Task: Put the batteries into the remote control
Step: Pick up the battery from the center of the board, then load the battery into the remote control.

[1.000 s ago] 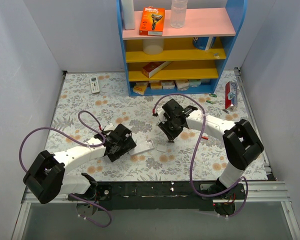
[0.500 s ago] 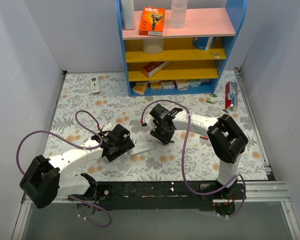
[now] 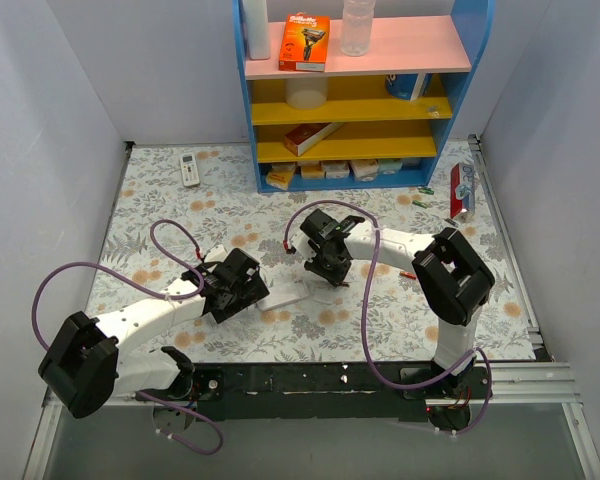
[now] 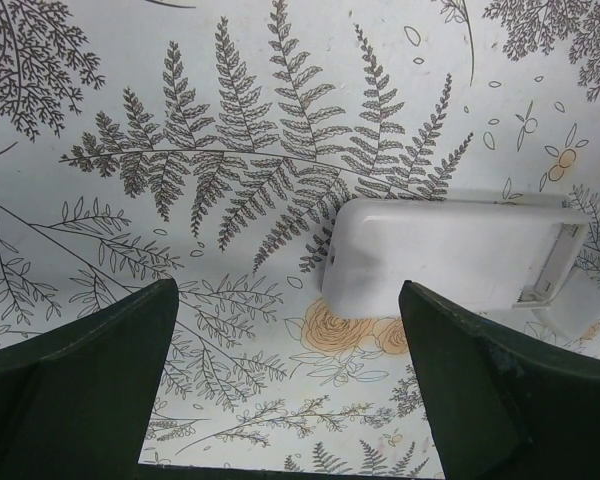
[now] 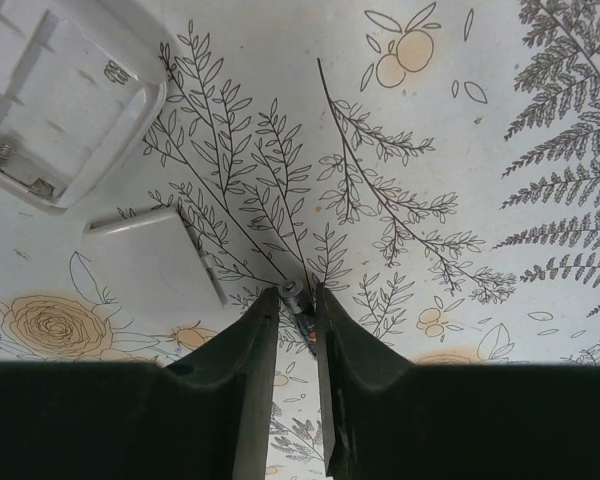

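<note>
2 arms, same build. Left arm [image 3: 155, 312] sits ~8 o'clock in the top cam, right arm [image 3: 395, 240] ~3 o'clock. Both are white plastic links w/ chunky black joint housings, the biggest blocks nearest the bases. Each one has a thin purple cable [image 3: 90, 264] running along it. Bases are bolted to a black rail [image 3: 310, 380] at 6 o'clock, w/ more purple wire curling under it. On the wrist cams the left gripper [image 4: 285, 300] has black, flat, wedge-shaped fingers [image 4: 80, 380]. Right gripper [image 5: 295, 295] is the same black, matte finish.
</note>
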Tool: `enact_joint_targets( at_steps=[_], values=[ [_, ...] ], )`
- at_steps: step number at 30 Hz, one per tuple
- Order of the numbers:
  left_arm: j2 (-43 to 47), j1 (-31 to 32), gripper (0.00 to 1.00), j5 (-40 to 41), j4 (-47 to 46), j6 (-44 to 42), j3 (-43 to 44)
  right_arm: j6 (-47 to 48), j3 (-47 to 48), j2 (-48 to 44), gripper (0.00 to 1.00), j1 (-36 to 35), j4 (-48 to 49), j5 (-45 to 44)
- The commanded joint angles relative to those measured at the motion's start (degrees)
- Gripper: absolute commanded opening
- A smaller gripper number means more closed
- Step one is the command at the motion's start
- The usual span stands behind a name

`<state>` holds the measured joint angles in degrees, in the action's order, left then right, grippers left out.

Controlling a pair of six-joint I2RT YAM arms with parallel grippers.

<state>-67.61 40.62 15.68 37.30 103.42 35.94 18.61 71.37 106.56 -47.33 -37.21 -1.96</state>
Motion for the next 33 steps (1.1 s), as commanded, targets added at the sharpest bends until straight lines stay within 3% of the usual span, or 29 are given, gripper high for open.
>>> enact_joint_targets(
  at_steps=[1,8,13,19,25,33],
  values=[
    [0.6,0.0,0.93,0.7,-0.6,-1.6,1.5,1.0,-0.1,0.8,0.26,-0.1,0.2,0.1],
    [-0.8,0.0,0.93,-0.2,-2.1,-3.7,2.1,0.2,1.2,1.3,0.05,-0.2,0.3,3.6],
    [-2.9,0.0,0.89,-1.4,-3.7,-5.4,3.1,-4.6,4.4,-1.4,0.03,-0.2,1.8,5.2],
    [-4.5,-0.1,0.8,-2.6,-5.6,-6.8,3.8,-20.6,5.6,-6.4,0.01,-0.3,10.9,6.1],
    [-6.8,-0.1,0.74,-3.6,-6.3,-8.3,4.6,-37.8,-3.8,-12.4,0.01,-0.9,29.1,5.5],
    [-9.5,-0.1,0.64,-4.9,-7.2,-9.9,5.4,-44.4,-11.2,-13.7,0.01,-3.3,36.7,0.6]
  ],
)
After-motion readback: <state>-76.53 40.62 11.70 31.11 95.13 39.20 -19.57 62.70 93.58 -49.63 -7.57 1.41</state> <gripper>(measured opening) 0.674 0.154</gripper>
